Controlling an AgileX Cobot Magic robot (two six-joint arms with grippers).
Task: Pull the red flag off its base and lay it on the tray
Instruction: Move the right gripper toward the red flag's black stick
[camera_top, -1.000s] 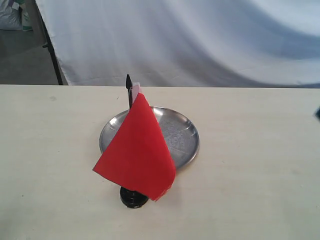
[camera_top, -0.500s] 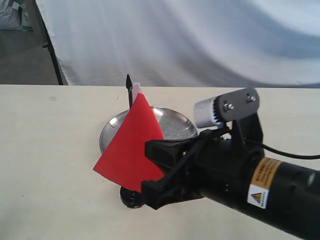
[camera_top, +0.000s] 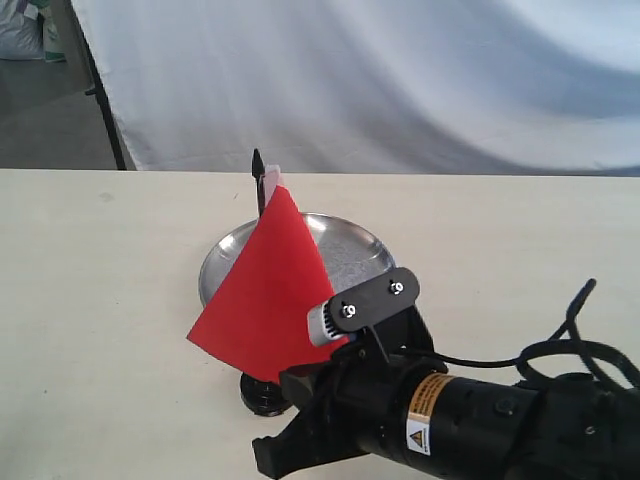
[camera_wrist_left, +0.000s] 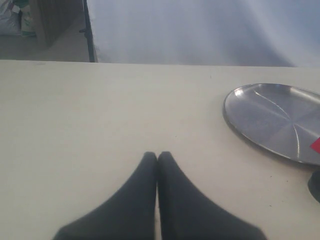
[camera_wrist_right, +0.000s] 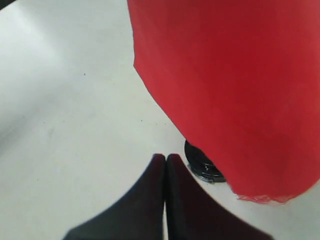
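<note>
The red flag (camera_top: 268, 300) stands upright in the base (camera_top: 262, 394). Its plain red cloth (camera_top: 280, 270) hangs in a slanted sheet from a thin black stick (camera_top: 257, 165), whose pointed tip shows above the cloth with a pale strip beside it. The cloth's lower edge droops over part of the base, a small round black disc on the pale counter (camera_top: 100, 300). Just behind the flag lies the tray (camera_top: 365, 262), a round, shiny silver dish with a raised rim.

My right gripper (camera_wrist_right: 165, 159) is low over the counter, close to the base, with its fingers pressed tip to tip and nothing between them. That arm reaches in from the lower right of the exterior view, black with a yellow label, and its camera bracket sits at the cloth's lower corner. My left gripper (camera_wrist_left: 157, 156) is likewise closed on nothing, over bare counter well apart from the tray; the exterior view does not show it
</note>
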